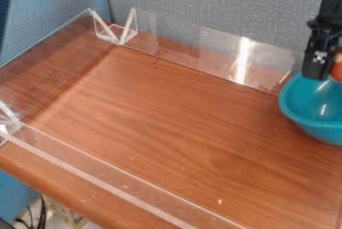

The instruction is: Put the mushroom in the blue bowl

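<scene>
The teal-blue bowl point(310, 108) sits at the right edge of the wooden table point(147, 113), partly cut off by the frame. My gripper point(321, 68) hangs pointing down just over the bowl's rim. A reddish-brown bit of the mushroom point(337, 69) shows right beside the fingers at the picture's edge, above the bowl. The dark fingers blur together, so I cannot make out how wide the jaws stand or whether they still grip the mushroom.
Low clear acrylic walls point(221, 53) run round the table. Two clear triangular brackets point(114, 28) stand at the back left corner. A blue panel point(54, 8) rises on the left and a grey backdrop behind.
</scene>
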You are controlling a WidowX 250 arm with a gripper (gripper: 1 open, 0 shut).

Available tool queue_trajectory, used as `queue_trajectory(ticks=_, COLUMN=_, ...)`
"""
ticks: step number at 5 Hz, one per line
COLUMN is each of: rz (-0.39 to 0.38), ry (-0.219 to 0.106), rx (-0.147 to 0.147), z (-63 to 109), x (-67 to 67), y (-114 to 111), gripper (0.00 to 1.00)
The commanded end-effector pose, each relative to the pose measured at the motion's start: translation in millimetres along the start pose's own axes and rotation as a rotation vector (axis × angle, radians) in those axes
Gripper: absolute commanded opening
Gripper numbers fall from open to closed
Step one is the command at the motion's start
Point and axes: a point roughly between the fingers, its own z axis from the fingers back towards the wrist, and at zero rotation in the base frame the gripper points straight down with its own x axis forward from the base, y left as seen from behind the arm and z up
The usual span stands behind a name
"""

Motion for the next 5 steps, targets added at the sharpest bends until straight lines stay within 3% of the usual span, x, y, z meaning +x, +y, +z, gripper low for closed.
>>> queue_trajectory(ticks=1, rz=0.000, ry=-0.041, rx=0.107, z=36.2, x=11.6, y=-3.7, gripper=0.00)
queue_trajectory(ticks=2, rz=0.040, ry=-0.041, rx=0.103, z=32.9, x=14.4, y=-1.2, gripper=1.00)
queue_trajectory(ticks=4, rz=0.060, ry=-0.037, rx=0.085, z=15.9, x=-3.5, y=-6.7, gripper=1.00)
queue_trajectory(ticks=5, rz=0.051, ry=-0.033, rx=0.074, z=11.5, x=2.9, y=-7.6, gripper=1.00)
